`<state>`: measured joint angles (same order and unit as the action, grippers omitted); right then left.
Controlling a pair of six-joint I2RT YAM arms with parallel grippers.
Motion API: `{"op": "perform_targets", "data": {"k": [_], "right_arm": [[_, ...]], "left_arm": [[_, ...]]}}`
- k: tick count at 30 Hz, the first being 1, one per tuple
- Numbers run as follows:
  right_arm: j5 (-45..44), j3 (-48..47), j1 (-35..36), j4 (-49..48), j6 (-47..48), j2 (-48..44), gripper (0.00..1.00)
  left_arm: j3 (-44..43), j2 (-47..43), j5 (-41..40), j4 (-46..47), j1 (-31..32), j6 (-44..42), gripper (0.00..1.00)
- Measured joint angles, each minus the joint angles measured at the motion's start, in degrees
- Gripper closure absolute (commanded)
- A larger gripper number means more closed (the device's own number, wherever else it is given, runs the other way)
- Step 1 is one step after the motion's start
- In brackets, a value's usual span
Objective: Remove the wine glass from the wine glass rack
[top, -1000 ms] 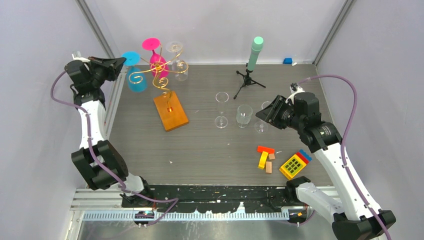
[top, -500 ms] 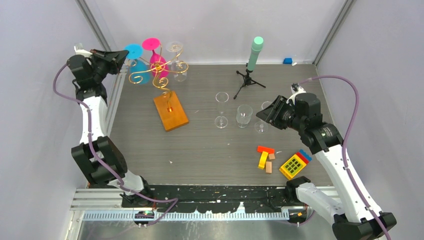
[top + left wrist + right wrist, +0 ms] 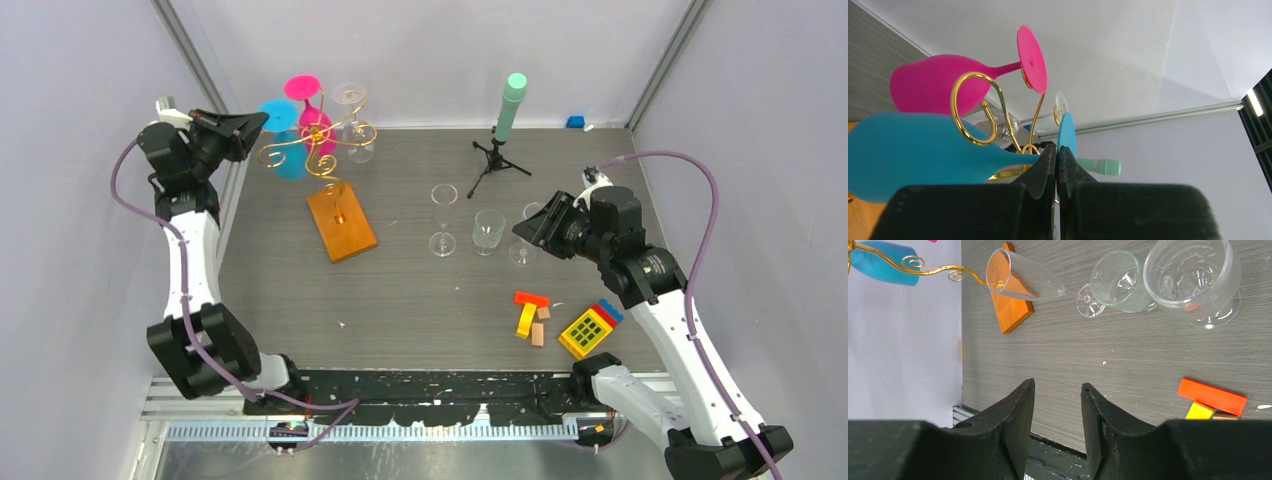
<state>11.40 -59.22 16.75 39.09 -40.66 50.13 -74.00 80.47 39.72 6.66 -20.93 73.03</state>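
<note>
The blue wine glass [image 3: 291, 163] hangs bowl-down at the left side of the wine glass rack [image 3: 320, 140], whose gold scroll arms rise on a thin stem from an orange base [image 3: 342, 222] near the far-left corner of the table [image 3: 400, 290]. The left gripper [image 3: 258, 120] reaches in from the left edge. Its fingers [image 3: 1040, 170] are pressed together, pinching the rim of the blue glass's round foot. The left wrist view shows a gold curl crossing in front of the blue bowl, but not whether the foot rests on the wire. A pink wine glass [image 3: 315, 125] and a clear glass [image 3: 357, 140] hang upside down on the rack's far side.

Toward the middle of the table 3 clear glasses stand in a row: a stemmed glass [image 3: 443, 215], a tumbler [image 3: 488, 230] and another stemmed glass [image 3: 522, 245]. The right gripper [image 3: 528, 228] hovers by that last one, jaws partly spread with nothing between them. A black tripod [image 3: 497, 160] carrying a mint-green cylinder [image 3: 511, 105] stands near the far edge. Coloured blocks [image 3: 530, 315] and a yellow toy brick [image 3: 588, 330] lie near the right edge.
</note>
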Motion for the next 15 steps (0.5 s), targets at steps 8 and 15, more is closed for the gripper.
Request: {"op": "perform_targets", "data": {"k": [8, 15], "right_arm": [[0.02, 0.00, 0.00, 0.02, 0.00, 0.00, 0.55], [0.09, 0.00, 0.00, 0.04, 0.02, -0.57, 0.43]], "left_arm": [[1.20, -7.10, -4.96, -8.44, -3.48, -3.87, 1.00], [-1.81, -8.87, -9.77, -18.16, -6.12, -10.25, 1.00]]}}
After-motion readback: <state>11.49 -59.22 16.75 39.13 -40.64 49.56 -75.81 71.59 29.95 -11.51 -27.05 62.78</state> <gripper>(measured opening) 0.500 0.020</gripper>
